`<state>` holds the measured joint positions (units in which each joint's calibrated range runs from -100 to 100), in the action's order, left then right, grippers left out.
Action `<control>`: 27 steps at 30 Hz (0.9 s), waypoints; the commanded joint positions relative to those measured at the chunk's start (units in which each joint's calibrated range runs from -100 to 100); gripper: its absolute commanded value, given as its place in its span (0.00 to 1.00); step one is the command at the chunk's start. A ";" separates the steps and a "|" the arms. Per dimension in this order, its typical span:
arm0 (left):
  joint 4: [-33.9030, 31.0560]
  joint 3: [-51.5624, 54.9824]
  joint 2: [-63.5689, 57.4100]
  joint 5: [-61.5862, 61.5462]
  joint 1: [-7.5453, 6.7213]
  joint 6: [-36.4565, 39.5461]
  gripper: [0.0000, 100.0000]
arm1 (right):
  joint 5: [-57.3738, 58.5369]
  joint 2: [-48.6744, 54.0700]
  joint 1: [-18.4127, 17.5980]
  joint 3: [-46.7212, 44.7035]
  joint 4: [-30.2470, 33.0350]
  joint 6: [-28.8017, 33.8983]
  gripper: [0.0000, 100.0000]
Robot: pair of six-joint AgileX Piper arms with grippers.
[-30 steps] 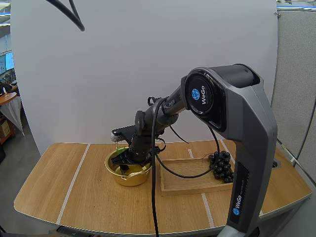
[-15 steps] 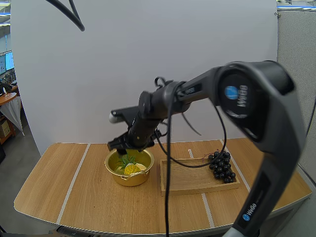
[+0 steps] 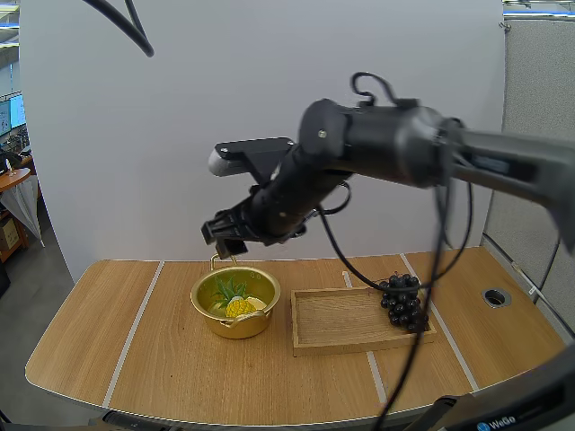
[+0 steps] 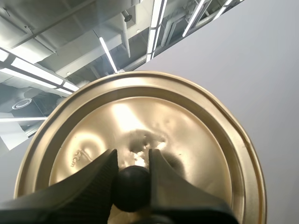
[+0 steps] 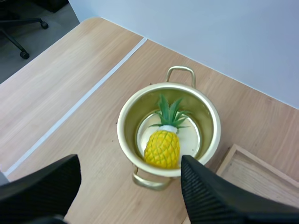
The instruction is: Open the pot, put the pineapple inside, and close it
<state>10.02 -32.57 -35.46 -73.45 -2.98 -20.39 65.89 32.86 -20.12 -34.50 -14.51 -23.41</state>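
Observation:
A gold pot point(image 3: 229, 325) stands uncovered on the table, left of centre. Inside it lies a yellow pineapple point(image 3: 238, 304) with green leaves. My right gripper point(image 3: 226, 233) hangs open above the pot's far rim, holding nothing. The right wrist view looks down between its spread fingers point(image 5: 205, 196) at the pot point(image 5: 120, 125) and the pineapple point(image 5: 162, 147). My left gripper point(image 4: 132, 157) is shut on the black knob point(image 4: 132, 186) of the gold lid point(image 4: 187, 140), held up in the air.
A shallow wooden tray point(image 3: 341, 316) lies just right of the pot, its corner point(image 5: 252, 172) close to the pot's rim. A bunch of dark grapes point(image 3: 402, 302) rests on the tray's right end. Bare tabletop stretches left of the pot.
My right gripper has come up out of the pot and risen above it, leaving the pineapple inside. The right arm has swung upward and back.

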 commanded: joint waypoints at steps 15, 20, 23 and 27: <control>-0.01 -0.44 -0.30 2.20 -0.17 0.60 0.00 | 23.17 41.79 0.03 -14.63 8.51 2.89 1.00; -0.01 -0.44 -0.30 2.20 -0.17 0.60 0.00 | 30.90 46.68 0.03 -14.63 12.24 5.20 1.00; -0.01 -0.44 -0.30 2.20 -0.17 0.60 0.00 | 34.11 49.17 0.03 -14.63 12.90 5.56 1.00; -0.01 -0.44 -0.30 2.20 -0.17 0.60 0.00 | 34.11 52.18 0.62 -14.67 12.90 5.56 1.00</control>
<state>10.02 -32.57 -35.46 -73.45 -2.98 -20.39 98.08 80.94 -20.12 -48.99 -2.48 -18.44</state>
